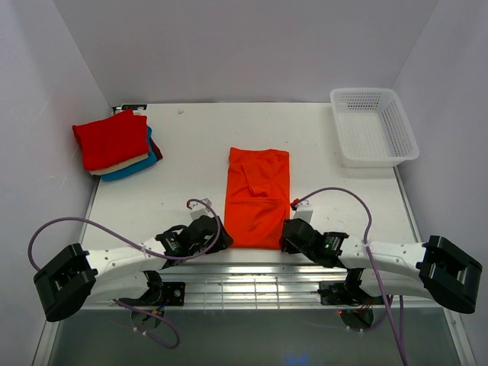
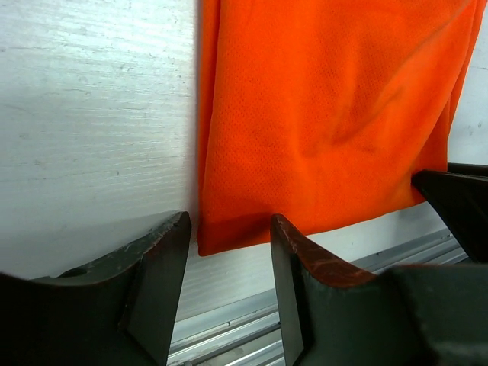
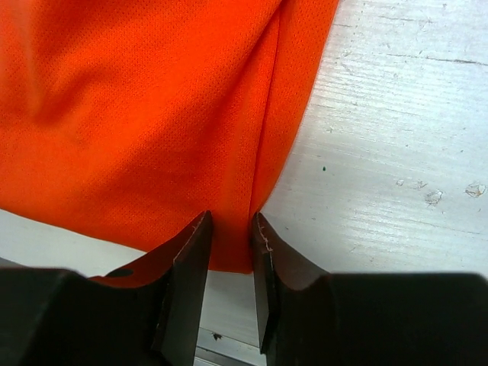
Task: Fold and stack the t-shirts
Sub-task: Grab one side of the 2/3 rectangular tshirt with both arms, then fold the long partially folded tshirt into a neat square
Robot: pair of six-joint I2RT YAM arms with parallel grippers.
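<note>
The bright orange t-shirt point(image 1: 258, 198) lies flat in the middle of the table as a long rectangle, with a small fold showing on top. My left gripper point(image 1: 226, 242) is at its near left corner. In the left wrist view that gripper point(image 2: 230, 221) stands open, and the cloth corner point(image 2: 221, 236) lies between the fingers. My right gripper point(image 1: 287, 238) is at the near right corner. Its jaws point(image 3: 230, 217) are narrow but still apart, straddling the flat orange hem point(image 3: 229, 244). Folded t-shirts sit stacked at the far left: red point(image 1: 112, 139) on top, cream and teal-blue point(image 1: 136, 168) beneath.
A white mesh basket point(image 1: 377, 158) stands at the far right corner. White walls close in the table point(image 1: 183, 152) on three sides. A metal rail point(image 1: 252, 278) runs along the near edge behind both grippers. Purple cables loop off both arms.
</note>
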